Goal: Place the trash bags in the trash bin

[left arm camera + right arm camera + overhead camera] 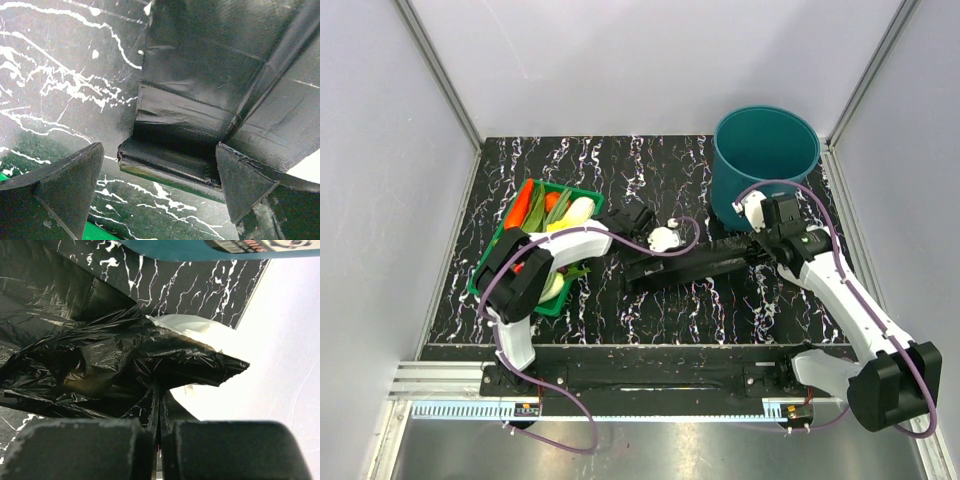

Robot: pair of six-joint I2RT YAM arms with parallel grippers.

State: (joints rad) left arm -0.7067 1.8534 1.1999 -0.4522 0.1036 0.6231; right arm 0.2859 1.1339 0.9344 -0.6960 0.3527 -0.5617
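Note:
The black trash bags (685, 265) lie as one long glossy strip across the middle of the table. I cannot tell them apart from above. The left end is a flat folded bundle (185, 125). My left gripper (157, 187) is open low over the table, and the bundle's edge sits just beyond its two fingertips. The right end is crinkled film (100, 360), with my right gripper (160, 432) (760, 248) shut on a pinch of it. The teal trash bin (765, 160) (200, 247) stands upright just behind the right gripper.
A shallow green tray (570, 189) of vegetables sits at the left, partly under my left arm. Grey walls close in the black marbled table (650, 165) on three sides. The bin stands in the back right corner.

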